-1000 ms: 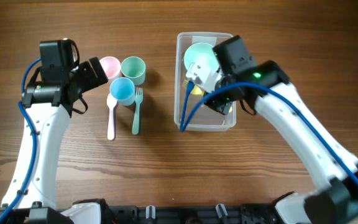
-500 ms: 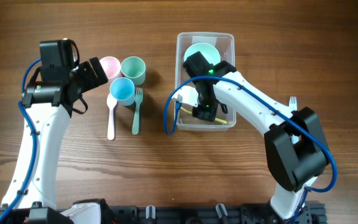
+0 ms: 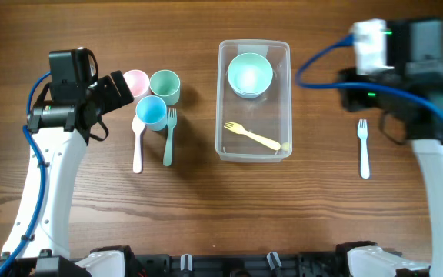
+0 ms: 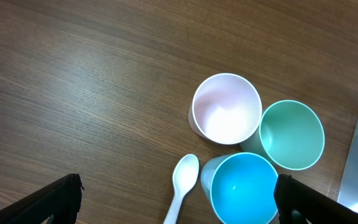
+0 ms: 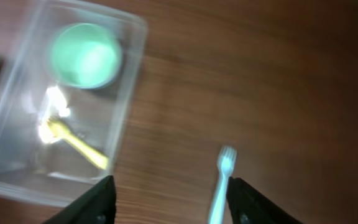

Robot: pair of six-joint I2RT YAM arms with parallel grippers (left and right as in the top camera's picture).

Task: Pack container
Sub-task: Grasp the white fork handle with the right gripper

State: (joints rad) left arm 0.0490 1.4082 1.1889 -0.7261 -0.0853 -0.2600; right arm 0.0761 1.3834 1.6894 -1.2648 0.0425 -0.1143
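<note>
The clear container (image 3: 221, 100) stands mid-table and holds a mint bowl (image 3: 250, 75) and a yellow fork (image 3: 252, 135). In the right wrist view the container (image 5: 129, 93), bowl (image 5: 84, 55) and yellow fork (image 5: 79, 147) are blurred at the left. My right gripper (image 5: 173, 205) is open and empty, high above the table right of the container, over a pale blue fork (image 3: 364, 148) (image 5: 221, 180). My left gripper (image 4: 179, 205) is open and empty, hovering beside the cups at the left (image 3: 118, 92).
Left of the container stand a pink cup (image 3: 135, 81), a green cup (image 3: 164, 86) and a blue cup (image 3: 151, 112). A white spoon (image 3: 138, 142) and a green fork (image 3: 169, 137) lie below them.
My right gripper has left the container, leaving the yellow fork inside, and swung up and right to above the pale blue fork. The left arm has not moved.
</note>
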